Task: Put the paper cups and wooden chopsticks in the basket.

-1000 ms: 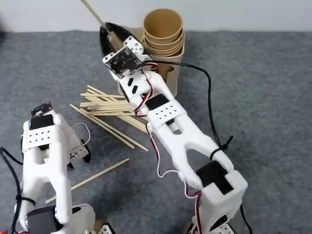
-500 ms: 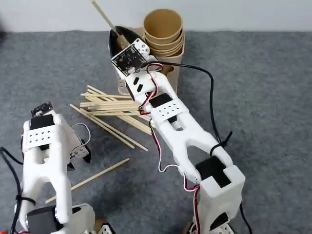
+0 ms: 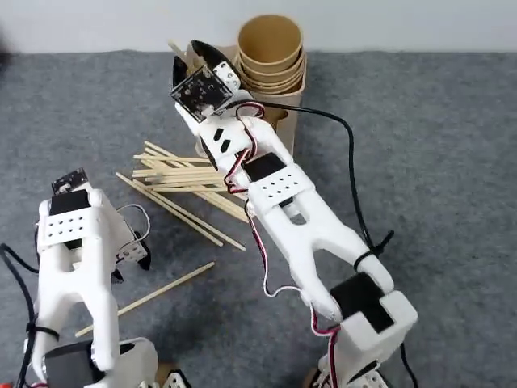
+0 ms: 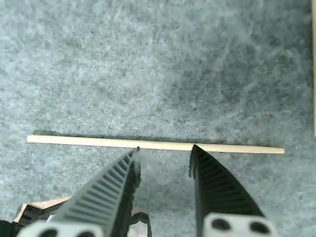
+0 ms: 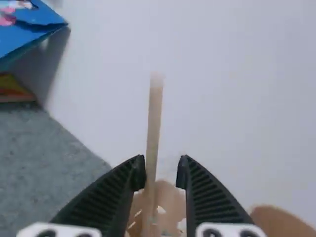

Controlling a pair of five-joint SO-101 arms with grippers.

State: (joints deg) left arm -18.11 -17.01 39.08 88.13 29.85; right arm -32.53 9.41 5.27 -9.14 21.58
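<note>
A stack of brown paper cups (image 3: 271,50) stands in the tan basket (image 3: 288,121) at the back of the grey carpet. My right gripper (image 3: 196,58) hangs over the basket's other compartment. Its jaws are open around an upright wooden chopstick (image 5: 154,123), which leans on one finger with a gap to the other; its short top end (image 3: 176,47) sticks out beside the gripper. A pile of chopsticks (image 3: 182,182) lies in front of the basket. My left gripper (image 4: 164,149) is open, low over the carpet, just short of a single chopstick (image 4: 148,143).
One loose chopstick (image 3: 149,297) lies slantwise on the carpet between the two arm bases. A black cable (image 3: 351,170) runs along the right arm. A white wall (image 5: 237,74) stands behind the basket, with a blue object (image 5: 24,19) off to one side.
The right gripper shifted over the basket and its jaws parted. The chopstick, which stuck far out up-left, has slid down so only a short end shows. The left arm has not moved.
</note>
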